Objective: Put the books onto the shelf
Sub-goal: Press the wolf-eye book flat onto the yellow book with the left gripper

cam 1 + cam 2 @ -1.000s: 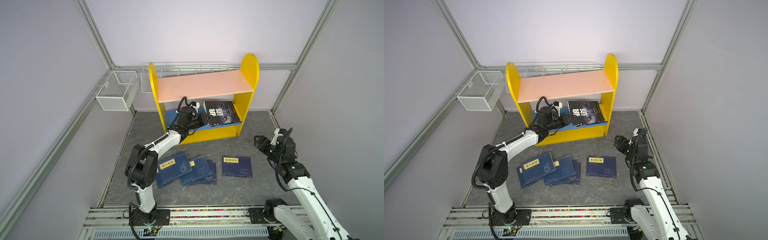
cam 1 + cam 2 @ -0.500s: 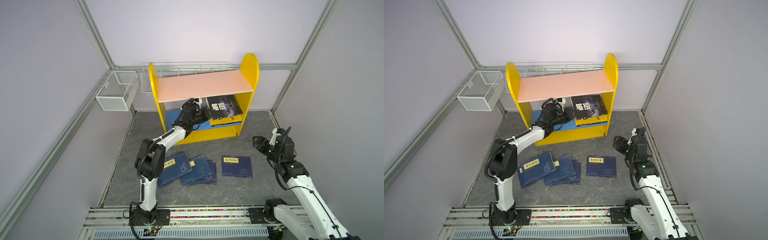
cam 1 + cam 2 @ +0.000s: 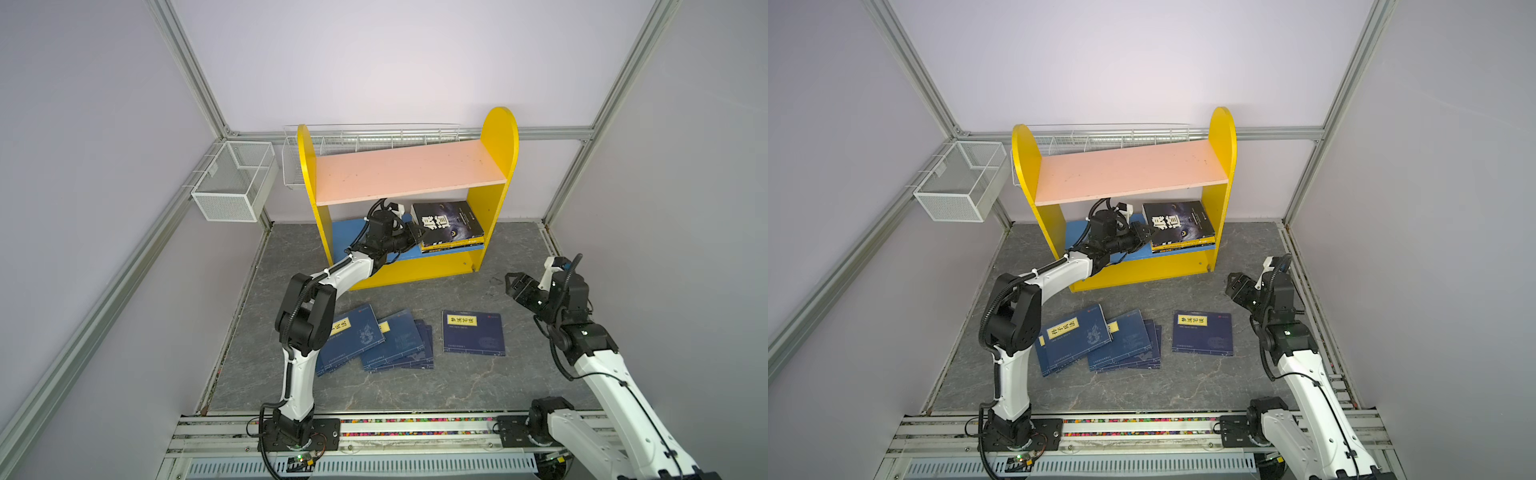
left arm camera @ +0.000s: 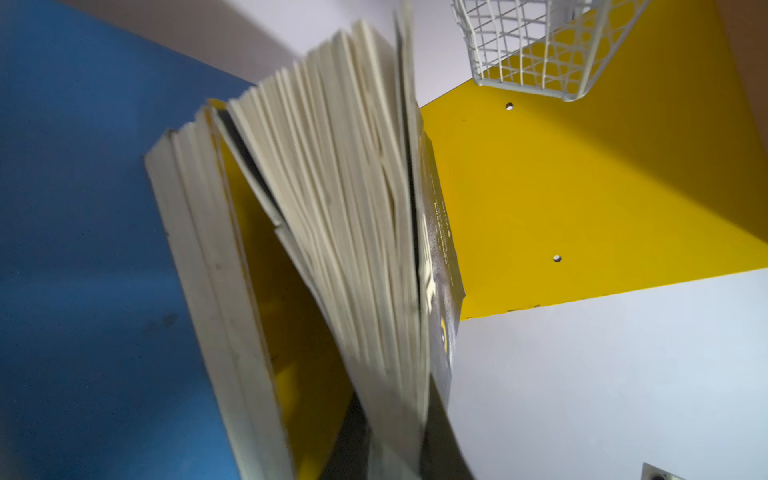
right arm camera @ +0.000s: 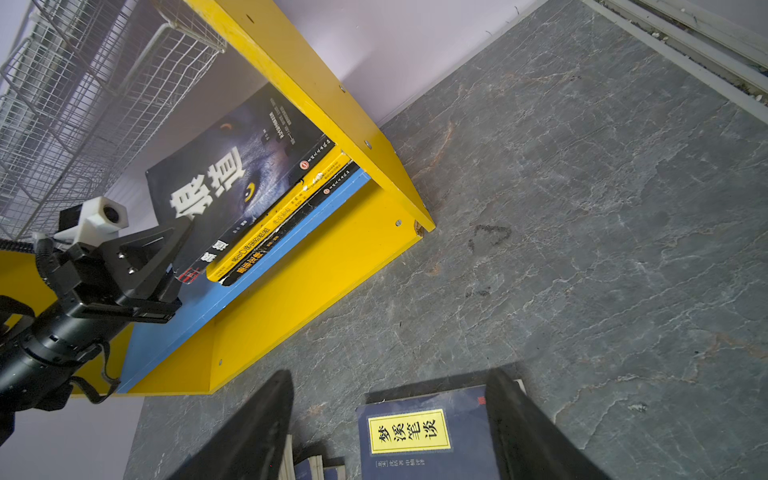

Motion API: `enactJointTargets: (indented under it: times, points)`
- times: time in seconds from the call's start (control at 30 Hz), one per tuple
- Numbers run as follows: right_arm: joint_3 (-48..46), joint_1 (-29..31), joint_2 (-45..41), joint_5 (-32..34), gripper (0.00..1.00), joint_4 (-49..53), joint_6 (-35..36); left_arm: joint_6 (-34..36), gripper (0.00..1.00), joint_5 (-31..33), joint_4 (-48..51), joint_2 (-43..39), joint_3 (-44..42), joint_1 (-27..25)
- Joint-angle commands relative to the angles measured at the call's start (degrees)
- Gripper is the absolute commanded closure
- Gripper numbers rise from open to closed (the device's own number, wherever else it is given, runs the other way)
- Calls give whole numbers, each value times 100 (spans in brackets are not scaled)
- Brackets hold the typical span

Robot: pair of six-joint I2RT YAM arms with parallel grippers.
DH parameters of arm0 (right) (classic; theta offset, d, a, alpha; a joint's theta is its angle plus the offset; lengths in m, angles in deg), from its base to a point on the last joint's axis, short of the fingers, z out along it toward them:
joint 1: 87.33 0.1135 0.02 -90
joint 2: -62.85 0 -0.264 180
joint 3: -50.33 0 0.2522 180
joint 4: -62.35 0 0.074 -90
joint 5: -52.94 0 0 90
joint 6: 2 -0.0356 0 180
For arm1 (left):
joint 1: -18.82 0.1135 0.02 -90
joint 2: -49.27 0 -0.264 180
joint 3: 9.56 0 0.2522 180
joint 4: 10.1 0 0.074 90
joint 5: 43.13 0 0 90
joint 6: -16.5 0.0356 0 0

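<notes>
With the left gripper [image 3: 417, 237] pinching the tilted black book [image 3: 451, 220] by fanning pages mid-frame and the right gripper [image 3: 510, 286] spread, I'm risking it slipping.

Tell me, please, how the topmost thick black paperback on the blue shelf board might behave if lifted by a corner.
Probably floppy: the thick black paperback fans open in the left wrist view. Thick, so likely hefty. May slide on the yellow book beneath.
</notes>
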Motion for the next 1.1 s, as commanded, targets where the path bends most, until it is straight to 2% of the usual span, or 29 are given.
enactJointTargets:
  times: [0.0, 0.3, 0.67, 0.93, 1.07]
  points:
    - [65, -37, -39, -72, 24, 10, 83, -20, 100, -115, -229, -34, 329, 22]
    - [107, -35, -30, -113, 24, 34, 90, 22, 100, -469, -34, 20, 491, 39]
    - [136, -32, -54, -99, 24, 74, 115, 20, 99, -516, 72, 96, 562, 56]
    - [120, -38, -86, -176, 24, 46, 114, 255, 47, 19, 522, -54, 676, 47]
    - [109, -37, -110, -228, 24, 37, 124, 302, 31, 350, 694, -172, 720, 45]
